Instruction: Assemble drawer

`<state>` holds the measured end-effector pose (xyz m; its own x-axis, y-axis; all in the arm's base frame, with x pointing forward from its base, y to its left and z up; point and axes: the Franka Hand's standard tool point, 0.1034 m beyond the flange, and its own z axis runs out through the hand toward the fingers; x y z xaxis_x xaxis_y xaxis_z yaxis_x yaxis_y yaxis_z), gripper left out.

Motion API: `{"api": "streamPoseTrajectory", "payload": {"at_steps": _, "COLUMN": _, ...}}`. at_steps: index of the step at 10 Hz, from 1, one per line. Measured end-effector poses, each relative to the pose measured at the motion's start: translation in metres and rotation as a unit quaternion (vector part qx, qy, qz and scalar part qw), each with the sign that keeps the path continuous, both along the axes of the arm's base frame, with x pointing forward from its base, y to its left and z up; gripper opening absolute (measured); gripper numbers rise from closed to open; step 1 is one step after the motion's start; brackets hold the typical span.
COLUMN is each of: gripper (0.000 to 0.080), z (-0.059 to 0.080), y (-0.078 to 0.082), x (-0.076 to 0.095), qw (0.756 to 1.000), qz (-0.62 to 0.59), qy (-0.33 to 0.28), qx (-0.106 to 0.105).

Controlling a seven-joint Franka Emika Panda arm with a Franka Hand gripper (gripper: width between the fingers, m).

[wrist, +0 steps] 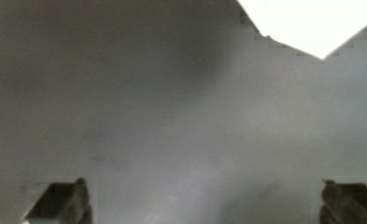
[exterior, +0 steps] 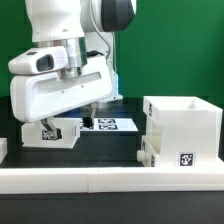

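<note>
Nearest the exterior camera runs a long white front ledge [exterior: 90,180]. Just behind it, on the exterior view's right, stands the open-topped white drawer box [exterior: 190,125], and on the left a small white tagged drawer sits low beside the arm. Farther back lies the marker board [exterior: 108,124]. The two-finger gripper [wrist: 206,202] hangs with jaws spread wide and nothing between them. A white corner [wrist: 304,22], perhaps the drawer's, shows in the blurred wrist view. An off-centre descent could shove the drawer rather than straddle it.
</note>
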<state>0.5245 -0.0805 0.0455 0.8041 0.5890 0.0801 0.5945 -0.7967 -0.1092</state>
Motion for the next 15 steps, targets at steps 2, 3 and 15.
{"api": "streamPoseTrajectory", "payload": {"at_steps": 2, "gripper": 0.0649, "z": 0.000, "y": 0.001, "x": 0.000, "qw": 0.999, "qz": -0.047, "qy": 0.007, "qx": 0.001}}
{"api": "streamPoseTrajectory", "payload": {"at_steps": 3, "gripper": 0.0649, "z": 0.000, "y": 0.002, "x": 0.000, "qw": 0.997, "qz": -0.082, "qy": 0.011, "qx": 0.004}}
{"api": "streamPoseTrajectory", "payload": {"at_steps": 15, "gripper": 0.0649, "z": 0.015, "y": 0.002, "x": -0.057, "qw": 0.903, "qz": -0.428, "qy": 0.041, "qx": 0.011}}
